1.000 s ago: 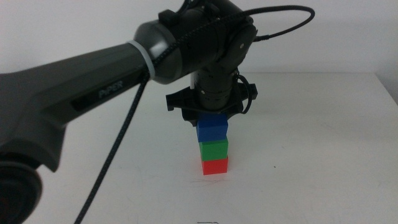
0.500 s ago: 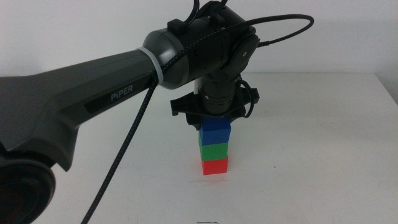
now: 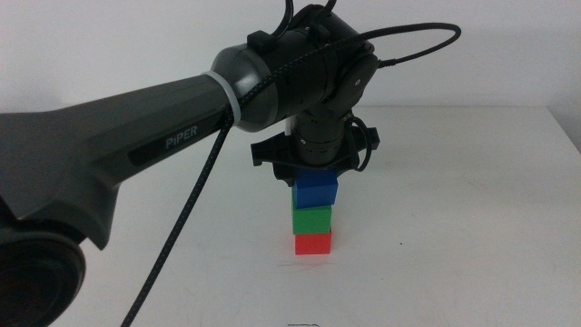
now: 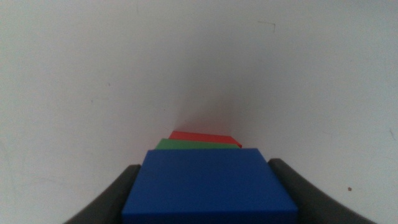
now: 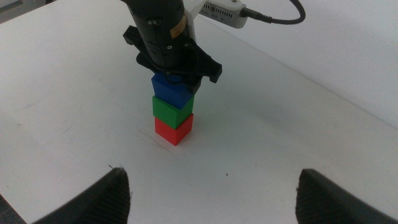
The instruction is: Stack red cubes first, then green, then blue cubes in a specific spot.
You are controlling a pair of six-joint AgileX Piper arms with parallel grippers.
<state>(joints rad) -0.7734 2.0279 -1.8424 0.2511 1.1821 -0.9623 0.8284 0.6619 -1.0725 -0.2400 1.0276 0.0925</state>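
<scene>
Cubes: one blue (image 3: 315, 191), green (image 3: 311, 219), red (image 3: 312, 242), stacked.

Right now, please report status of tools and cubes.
Left tool around blue cube, atop green cube and red cube. Right tool open, waiting aside. Nothing obstructing.

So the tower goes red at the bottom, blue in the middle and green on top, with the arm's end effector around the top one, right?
Not quite: the middle and top are swapped. The middle view shows the red cube at the bottom, the green cube in the middle and the blue cube on top, with the left end effector around the blue one.
</scene>
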